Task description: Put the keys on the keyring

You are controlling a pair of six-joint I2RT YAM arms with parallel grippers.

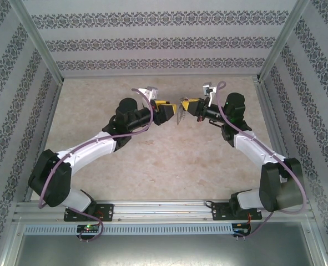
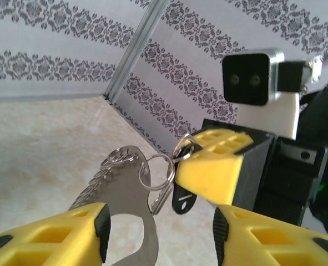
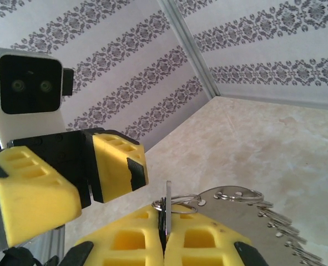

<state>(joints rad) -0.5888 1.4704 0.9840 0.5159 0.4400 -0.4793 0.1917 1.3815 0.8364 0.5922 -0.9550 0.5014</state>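
**A:** Top view: the left gripper (image 1: 171,112) and right gripper (image 1: 189,105) are raised nose to nose over the middle of the table (image 1: 152,166). The keyring (image 1: 180,117) is hung between the tips, clear of the surface. Fine detail can't be read here.

**B:** Left wrist?

**A:** The left fingers (image 2: 80,227) are seen apart, with nothing clamped. The grey loop's lower end sits in the gap close to one pad; contact can't be told. The right fingers are closed on the thin flat key. A split ring (image 2: 155,172) is linked to the loop, and the chain (image 2: 102,174) is draped along its far edge. The key's free end is just below the right fingertip.

**B:** Threaded?

**A:** Judged so. The key looks linked to the split ring, but the link itself is hidden.

**B:** Right wrist?

**A:** The pads (image 3: 202,238) are pressed together on a thin metal sliver, with a ring beside it. The loop and chain are laid out to the right, and the left jaws are seen gapped opposite.

**B:** Step and next move?

**A:** Threading is judged at or near its end. A check of the link is called for next, then the loop re-clamped or the assembly lowered.

**B:** Obstructions?

**A:** Opposing fingertips and the wrist camera housing (image 2: 251,78) are close. The patterned walls (image 1: 152,39) are well apart.
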